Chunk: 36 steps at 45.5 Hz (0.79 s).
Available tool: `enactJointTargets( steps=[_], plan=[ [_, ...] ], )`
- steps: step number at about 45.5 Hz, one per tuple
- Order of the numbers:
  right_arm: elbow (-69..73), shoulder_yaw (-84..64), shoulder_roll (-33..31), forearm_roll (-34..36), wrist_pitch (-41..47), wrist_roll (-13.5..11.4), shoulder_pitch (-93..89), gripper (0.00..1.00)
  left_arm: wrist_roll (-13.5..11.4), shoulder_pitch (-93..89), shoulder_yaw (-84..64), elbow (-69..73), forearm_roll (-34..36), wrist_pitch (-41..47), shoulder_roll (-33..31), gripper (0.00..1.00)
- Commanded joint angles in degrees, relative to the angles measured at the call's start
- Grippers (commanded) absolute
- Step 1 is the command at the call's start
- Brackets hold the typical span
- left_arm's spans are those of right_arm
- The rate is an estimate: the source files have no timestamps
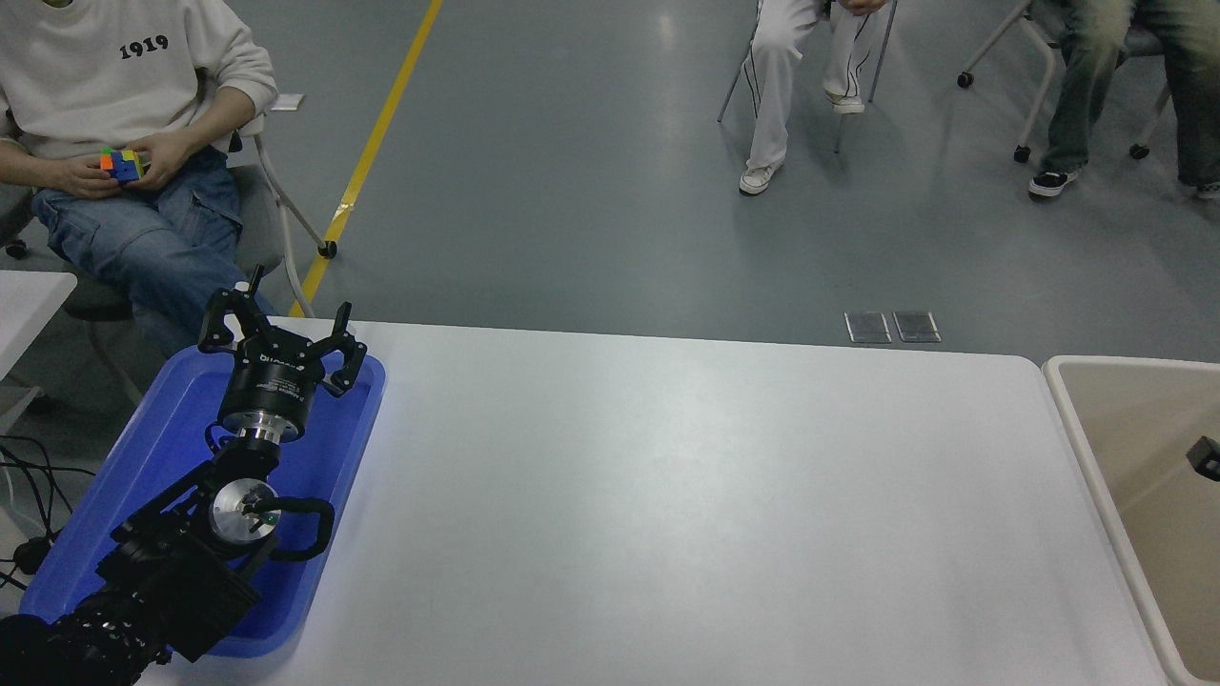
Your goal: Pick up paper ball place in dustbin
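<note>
Paper ball isn't visible anywhere in your view, so can't tell where it is. Dustbin (1082, 419) sits just off the surface's right edge, only partly in frame; a small black bit of the right tool (1207, 457) pokes in over it at the right edge, can't tell its state. Your left tool (282, 335) hangs over the blue tray (143, 457) at the surface's (667, 514) left edge, fingers spread wide, holding nothing.
</note>
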Motion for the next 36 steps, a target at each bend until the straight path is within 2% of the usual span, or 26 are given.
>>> enactJointTargets(
  steps=[1,16,23,36],
  plan=[
    [0.21,1.68,-0.30,0.01,-0.22,0.01,0.34,0.99,0.00,0.00,-0.02,0.00,0.00,0.00,0.05,1.00],
    [1.62,7.46,-2.32,-0.17,0.30,0.01,0.96,1.00,0.09,0.00,-0.02,0.00,0.00,0.00,0.05,1.00],
    [4.78,18.62,-6.27,-0.78,0.30,0.18,1.05,1.00,0.09,0.00,0.06,0.00,0.00,0.00,-0.04,1.00],
    [15.06,43.48,-9.52,-0.87,1.09,0.53,-0.18,1.00,0.09,0.00,0.06,0.00,0.00,0.00,0.05,1.00]
  ],
)
